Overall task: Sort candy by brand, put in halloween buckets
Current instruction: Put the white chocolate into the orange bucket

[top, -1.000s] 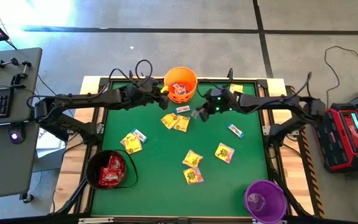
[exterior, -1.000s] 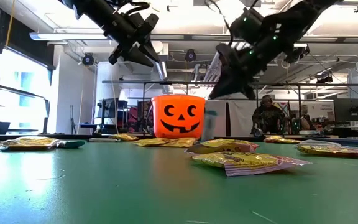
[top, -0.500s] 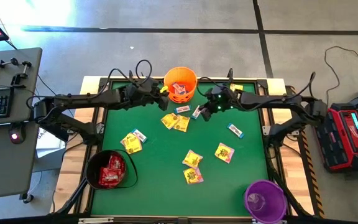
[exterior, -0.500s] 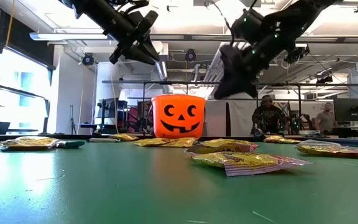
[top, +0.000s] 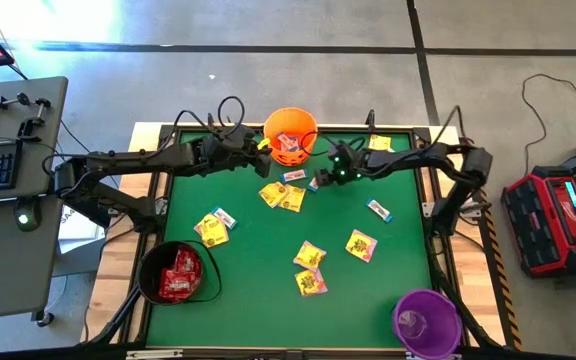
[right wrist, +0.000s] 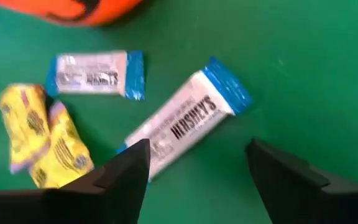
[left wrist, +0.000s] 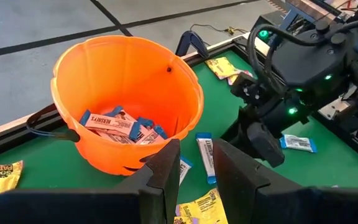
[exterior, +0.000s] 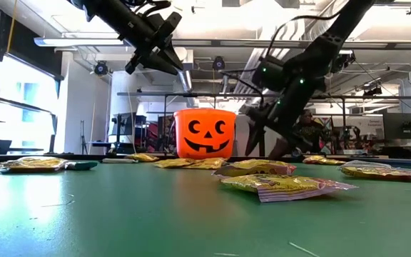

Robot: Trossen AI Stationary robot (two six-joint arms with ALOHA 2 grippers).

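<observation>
High view shows us the candy (top: pixel 308 255) in three kinds, and the sorting looks to us about half done. Red packets (top: pixel 179 275) fill the black bucket (top: pixel 150 262), and white-and-blue bars (left wrist: pixel 112 123) lie in the orange bucket (top: pixel 304 122) at the far edge of the counter (top: pixel 258 300). The purple bucket (top: pixel 448 318) at the near right corner seems to hold nothing yet. Many yellow packets (top: pixel 360 244) are left scattered on the green surface, and a few white-and-blue bars too: two (top: pixel 295 176) close to the orange bucket, one (top: pixel 379 209) more to the right.

We can read "HERSHEY'S" on the bar (right wrist: pixel 185 121) under the right jaws (right wrist: pixel 196 167), and the same word on one bar inside the orange bucket. The print on one yellow packet reads "SOUR PATCH".

The right jaws stand wide, low over that bar, its near end by the left finger, holding nothing. The left jaws (left wrist: pixel 194 168) hang beside the orange bucket with only a narrow gap, and we see nothing between them.
</observation>
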